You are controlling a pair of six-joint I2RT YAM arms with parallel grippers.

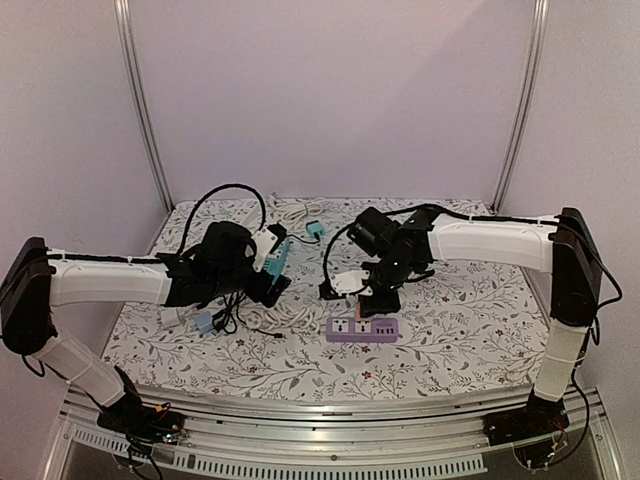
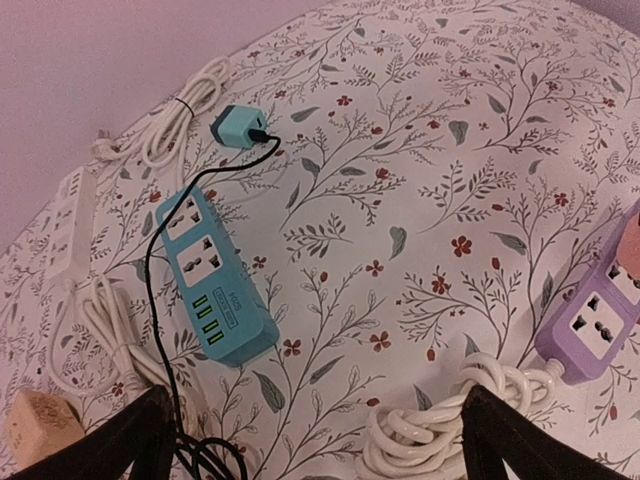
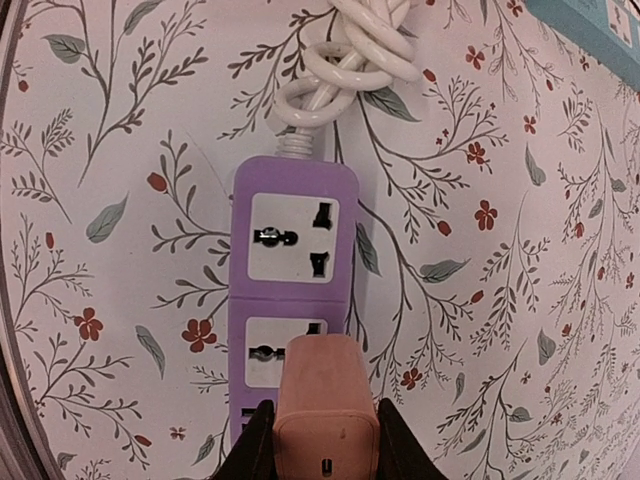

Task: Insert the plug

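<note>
Plug: a peach block (image 3: 326, 400) clamped on both flanks by the right fingers (image 3: 390, 450), at 6 o'clock in the right wrist view, over the near socket of the purple strip (image 3: 293, 250).
Purple strip: flat on the counter (image 3: 120, 150), its white cord (image 3: 345, 60) leaving at 12 o'clock; the far socket is bare.
Step in hand: lining up and pressing in, by the look of it.
Doing it well: the arm should square the plug to the socket, keep it parallel with the strip, and push straight down without twist. Nothing pins the strip, so a slanted push could slide it.
Doubt: the pins are hidden under the plug body, so whether they have entered cannot be told; probably not seated.
Right arm: reaches in from 3 o'clock in the overhead view, wrist bent down over the strip.
Left arm: comes from 9 o'clock; the left fingers (image 2: 125, 445) are spread wide, holding nothing, above the counter, with the teal strip (image 2: 212, 275) toward 10 o'clock.
</note>
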